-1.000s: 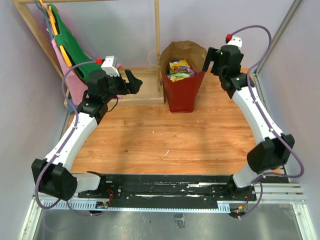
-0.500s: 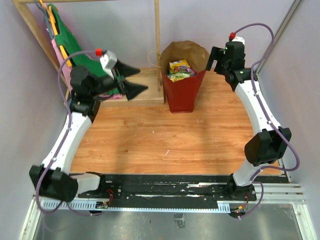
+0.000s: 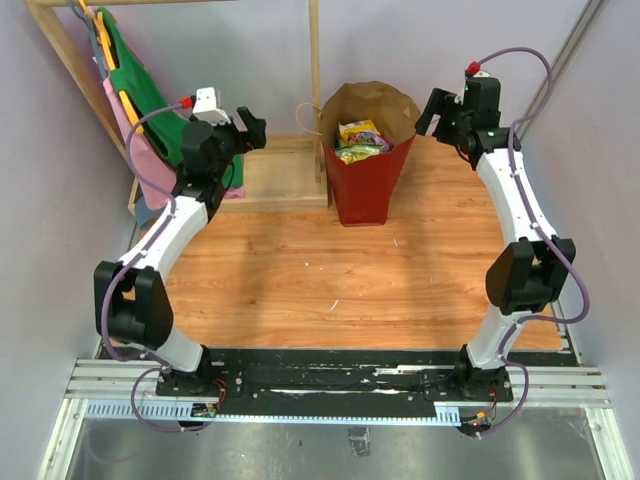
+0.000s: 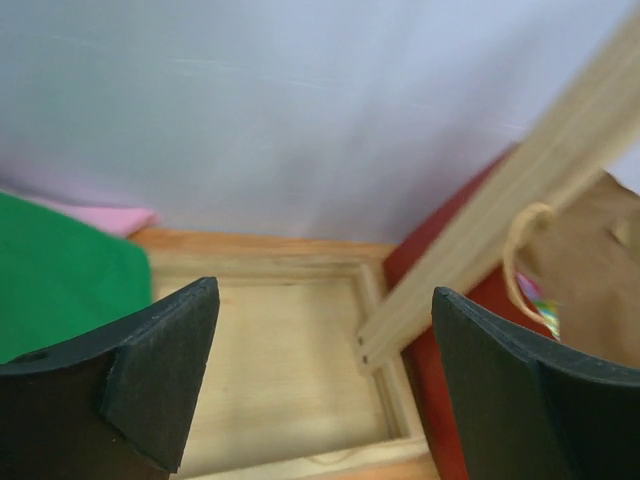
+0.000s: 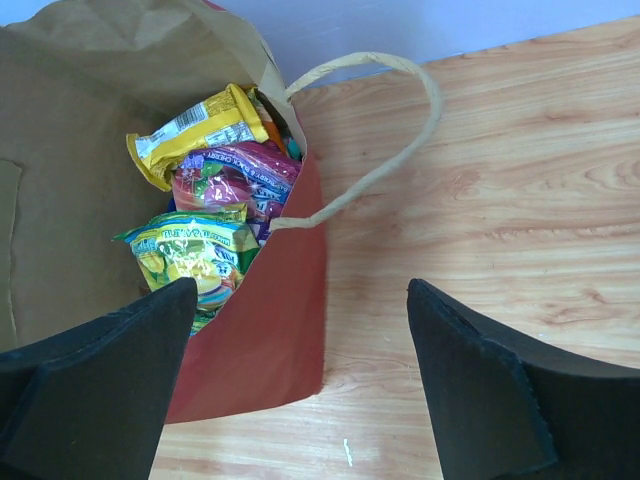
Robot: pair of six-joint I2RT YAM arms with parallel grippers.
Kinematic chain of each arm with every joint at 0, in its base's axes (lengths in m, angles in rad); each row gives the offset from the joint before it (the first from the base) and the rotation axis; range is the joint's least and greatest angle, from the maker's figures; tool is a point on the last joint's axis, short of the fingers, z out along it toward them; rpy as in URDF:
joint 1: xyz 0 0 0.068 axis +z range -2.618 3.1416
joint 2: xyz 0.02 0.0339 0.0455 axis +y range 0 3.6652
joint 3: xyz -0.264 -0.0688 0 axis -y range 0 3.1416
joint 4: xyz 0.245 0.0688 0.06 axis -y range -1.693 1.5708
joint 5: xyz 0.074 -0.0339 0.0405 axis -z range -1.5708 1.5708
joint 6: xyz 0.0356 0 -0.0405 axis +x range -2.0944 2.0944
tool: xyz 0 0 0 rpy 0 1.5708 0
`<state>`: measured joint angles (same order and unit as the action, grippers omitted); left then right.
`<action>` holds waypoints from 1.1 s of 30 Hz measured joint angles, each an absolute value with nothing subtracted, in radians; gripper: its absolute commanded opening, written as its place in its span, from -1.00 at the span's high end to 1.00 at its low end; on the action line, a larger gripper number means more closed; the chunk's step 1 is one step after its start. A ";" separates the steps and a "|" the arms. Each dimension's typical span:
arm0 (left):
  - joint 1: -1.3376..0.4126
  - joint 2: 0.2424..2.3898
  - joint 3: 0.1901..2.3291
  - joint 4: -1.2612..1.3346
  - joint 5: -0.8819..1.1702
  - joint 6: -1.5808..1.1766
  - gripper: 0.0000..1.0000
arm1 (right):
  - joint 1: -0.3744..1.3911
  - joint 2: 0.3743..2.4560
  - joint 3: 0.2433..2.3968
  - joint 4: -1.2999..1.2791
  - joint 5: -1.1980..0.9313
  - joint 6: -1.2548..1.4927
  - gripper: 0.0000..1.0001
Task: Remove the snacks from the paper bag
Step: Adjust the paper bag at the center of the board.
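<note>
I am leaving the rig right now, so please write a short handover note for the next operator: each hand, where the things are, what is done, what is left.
Left hand: open, empty, over the wooden rack base, left of the paper bag.
Right hand: open, empty, by the bag's right rim.
Snacks: all that show are inside the upright bag.
Done: nothing taken out yet.
Left: lift every packet out onto the table.

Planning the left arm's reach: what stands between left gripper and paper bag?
The rack's wooden post separates left gripper and paper bag, in the left wrist view.
</note>
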<state>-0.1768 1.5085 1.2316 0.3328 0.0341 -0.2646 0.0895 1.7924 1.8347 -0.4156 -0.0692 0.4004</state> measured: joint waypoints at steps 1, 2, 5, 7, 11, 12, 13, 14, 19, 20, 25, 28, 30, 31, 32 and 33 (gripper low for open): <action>-0.183 1.528 1.238 0.329 -0.016 -0.268 -0.73 | 0.090 1.799 1.841 -0.415 -0.081 0.399 -0.73; -0.191 1.549 1.262 0.305 -0.064 -0.267 -0.72 | 0.090 1.805 1.844 -0.413 -0.084 0.397 -0.71; -0.233 1.621 1.407 0.234 -0.186 -0.229 -0.75 | 0.089 1.831 1.861 -0.409 -0.089 0.392 -0.69; -0.258 1.641 1.490 0.224 -0.218 -0.197 -0.82 | 0.089 1.854 1.879 -0.409 -0.090 0.388 -0.69; -0.291 1.595 1.487 0.262 -0.189 -0.183 -0.99 | 0.089 1.879 1.899 -0.404 -0.094 0.377 -0.51; -0.291 1.565 1.452 0.282 -0.171 -0.184 -0.99 | 0.088 1.880 1.900 -0.402 -0.094 0.373 -0.44; -0.291 1.534 1.417 0.295 -0.143 -0.186 -0.99 | 0.086 1.880 1.903 -0.401 -0.097 0.370 -0.36; -0.290 1.497 1.380 0.304 -0.109 -0.188 -0.99 | 0.081 1.880 1.909 -0.397 -0.104 0.366 -0.27; -0.290 1.369 1.346 0.271 0.133 -0.182 -0.99 | 0.064 1.889 1.937 -0.375 -0.120 0.358 0.17; -0.290 1.348 1.353 0.239 0.190 -0.176 -0.99 | 0.061 1.890 1.937 -0.367 -0.125 0.358 0.26; -0.290 1.246 1.343 0.121 0.473 -0.116 -0.99 | 0.056 1.891 1.924 -0.320 -0.146 0.368 0.60; -0.290 1.139 1.221 0.128 0.600 -0.072 -0.99 | 0.056 1.902 1.923 -0.303 -0.150 0.368 0.95; -0.290 1.083 1.144 0.141 0.679 -0.049 -0.99 | 0.056 1.922 1.939 -0.307 -0.151 0.372 0.98; -0.290 1.073 1.127 0.148 0.713 -0.043 -0.99 | 0.056 1.937 1.954 -0.310 -0.152 0.374 0.99; -0.290 1.073 1.119 0.159 0.748 -0.031 -0.99 | 0.056 1.952 1.969 -0.313 -0.153 0.374 0.99; -0.290 1.086 1.120 0.164 0.770 -0.023 -0.99 | 0.056 1.960 1.975 -0.312 -0.154 0.374 0.99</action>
